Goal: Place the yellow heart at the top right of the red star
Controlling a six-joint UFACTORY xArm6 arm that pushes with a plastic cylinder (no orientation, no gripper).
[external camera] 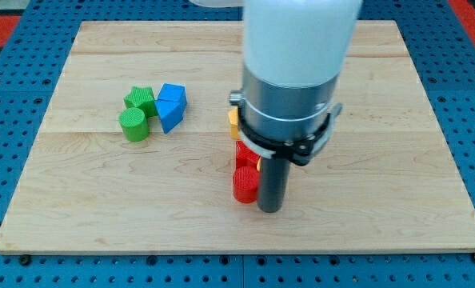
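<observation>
The yellow heart (233,122) is showing only as a small yellow sliver between my rod and the red pieces, so I am naming it from the task; its shape cannot be made out. Just left of it, red pieces are peeking out: one red block (243,152) partly hidden under the housing, likely the red star, and a red cylinder (245,185) lower down. My tip (270,210) is resting on the wooden board (397,160), touching or just beside the red cylinder's right flank. I am carrying no jaws, only a bare rod, so nothing is being gripped.

I judge that I am working in the approach or early pushing step: the yellow piece is sitting at the right side of the reds, not at the top right. Next I would need to nudge it from below toward the star's top right without disturbing the reds.

Well apart, toward the view's left, a green cylinder (133,125), another green block (141,99) and two blue blocks (171,106) are clustering.
</observation>
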